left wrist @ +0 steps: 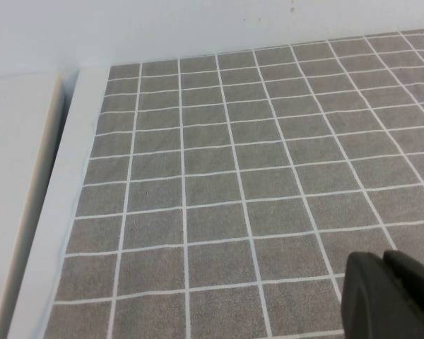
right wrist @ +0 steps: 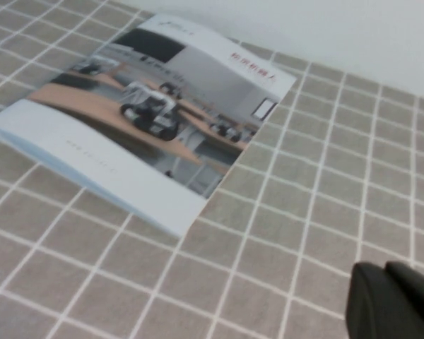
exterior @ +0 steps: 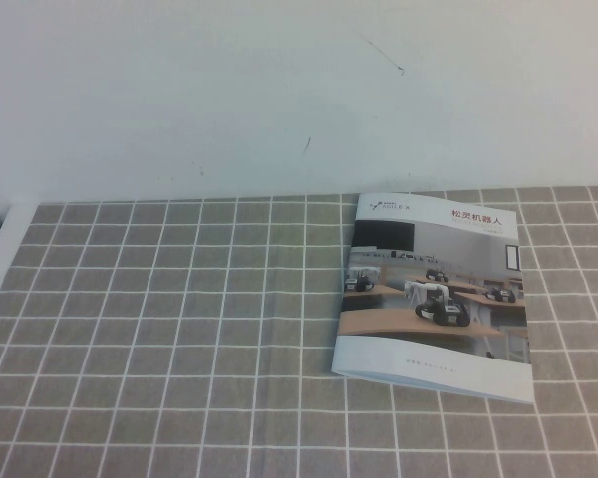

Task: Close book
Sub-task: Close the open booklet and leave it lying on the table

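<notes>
Book (exterior: 434, 289): closed, on checked cloth (exterior: 179, 329)
Left gripper (left wrist: 390, 296): over bare cloth, jaws unclear
Right gripper (right wrist: 392, 300): near book, jaws unclear

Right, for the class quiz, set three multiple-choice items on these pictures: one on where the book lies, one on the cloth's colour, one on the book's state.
1. Where on the cloth does the book lie?
A. On the robot's left side
B. On the robot's right side
C. Off the cloth altogether

2. What colour is the cloth?
A. Grey with white grid lines
B. Red with white dots
C. Plain blue

3. What state is the book in?
A. Lying open
B. Closed, lying flat with the cover up
C. Standing upright

Answers:
1 B: in the high view the book sits right of the middle.
2 A: grey squares with white lines show in every view.
3 B: the cover photo faces up, with the pages stacked beneath it.

Neither gripper touches the book. The left gripper hangs over bare cloth, and the right gripper hangs over cloth near the book.
</notes>
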